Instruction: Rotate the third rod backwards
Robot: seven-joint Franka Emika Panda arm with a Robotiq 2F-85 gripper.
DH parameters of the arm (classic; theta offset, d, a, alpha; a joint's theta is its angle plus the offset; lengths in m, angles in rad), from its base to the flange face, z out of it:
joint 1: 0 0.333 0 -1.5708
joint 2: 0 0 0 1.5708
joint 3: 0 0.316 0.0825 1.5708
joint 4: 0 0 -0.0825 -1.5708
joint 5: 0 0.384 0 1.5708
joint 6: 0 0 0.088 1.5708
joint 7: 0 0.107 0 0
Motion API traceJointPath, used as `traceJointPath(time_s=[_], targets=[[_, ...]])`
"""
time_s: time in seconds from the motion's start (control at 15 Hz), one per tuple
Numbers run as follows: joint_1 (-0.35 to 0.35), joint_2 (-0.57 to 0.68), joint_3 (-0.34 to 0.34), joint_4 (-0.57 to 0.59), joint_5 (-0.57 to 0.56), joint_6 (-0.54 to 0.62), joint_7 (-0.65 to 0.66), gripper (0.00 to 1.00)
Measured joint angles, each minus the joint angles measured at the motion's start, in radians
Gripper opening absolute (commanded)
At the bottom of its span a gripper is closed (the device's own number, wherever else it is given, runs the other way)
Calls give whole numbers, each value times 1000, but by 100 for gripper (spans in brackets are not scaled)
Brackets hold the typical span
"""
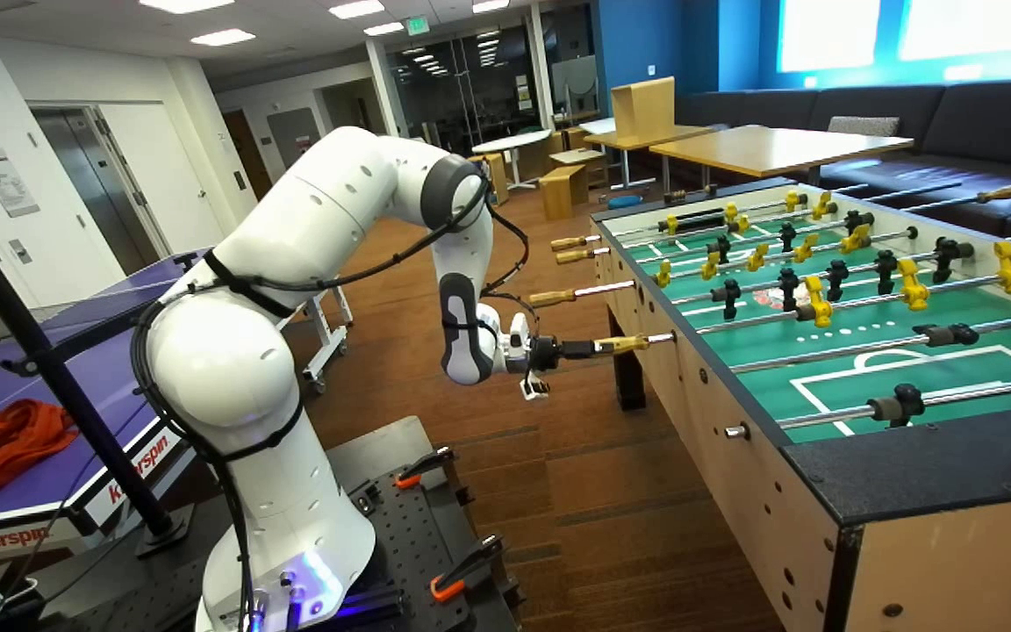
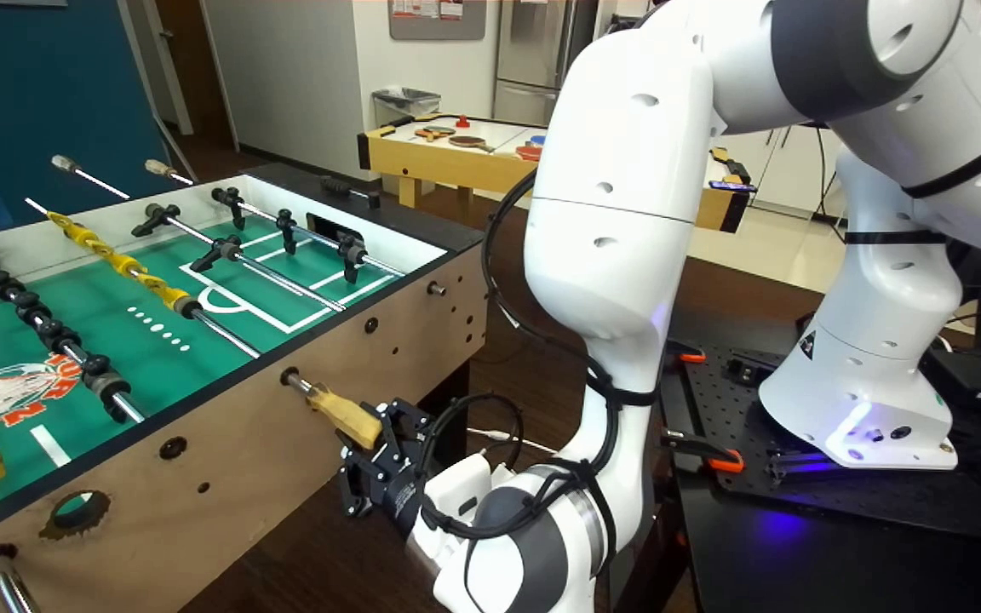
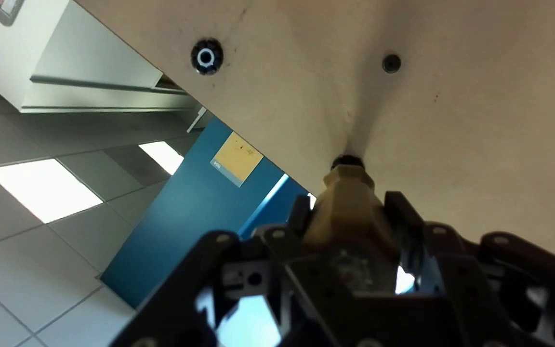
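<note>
The third rod of the foosball table carries yellow players (image 1: 914,285), which also show in an exterior view (image 2: 129,266). Their exact angle is hard to tell. Its wooden handle (image 1: 633,343) sticks out of the side panel, with a short piece of bare steel rod (image 2: 296,382) between handle and panel. My gripper (image 1: 604,348) points straight at the panel and is closed around the handle (image 2: 344,415). In the wrist view both finger pads lie against the handle's (image 3: 347,205) tapered sides. The handle's rear end is partly hidden between the fingers.
The table's side panel (image 1: 734,448) stands just beyond the gripper. Another wooden handle (image 1: 554,298) juts out farther along, with two more beyond it. A bare rod end (image 1: 736,431) pokes from the panel at the near end. The arm's mounting table (image 1: 422,535) stands behind.
</note>
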Motion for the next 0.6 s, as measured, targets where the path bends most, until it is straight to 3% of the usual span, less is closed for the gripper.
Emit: traceJointPath(time_s=[0.6], targets=[[-15,-11,-1,-35,-52,12,402,17]])
